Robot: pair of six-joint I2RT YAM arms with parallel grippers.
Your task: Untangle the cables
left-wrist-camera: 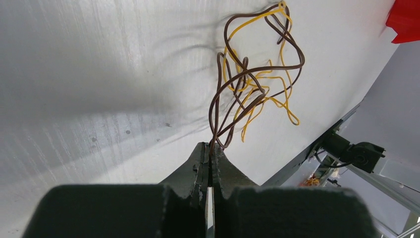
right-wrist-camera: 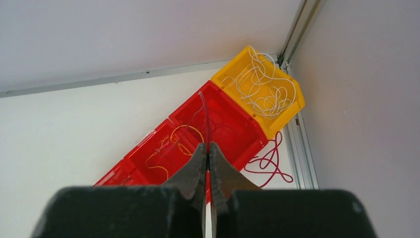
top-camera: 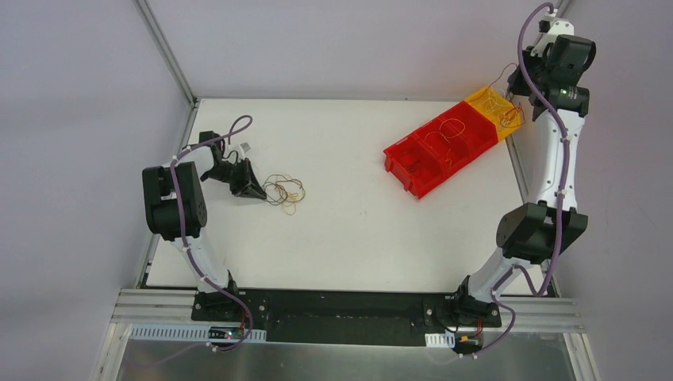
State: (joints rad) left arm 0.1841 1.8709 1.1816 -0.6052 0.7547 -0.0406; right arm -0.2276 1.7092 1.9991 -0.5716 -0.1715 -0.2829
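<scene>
Left tool (left-wrist-camera: 210,148) was clenched on a brown wire (left-wrist-camera: 213,114) of the brown-and-yellow tangle (top-camera: 284,190), lying at the counter's (top-camera: 357,238) 9 o'clock. Our right tool (right-wrist-camera: 207,147) pinched a red wire (right-wrist-camera: 204,119) above the red bin (right-wrist-camera: 148,156) at 2 o'clock. We judged the sorting well along; next, that wire would need lowering into a bin, then brown teased from yellow. We read no writing.
</scene>
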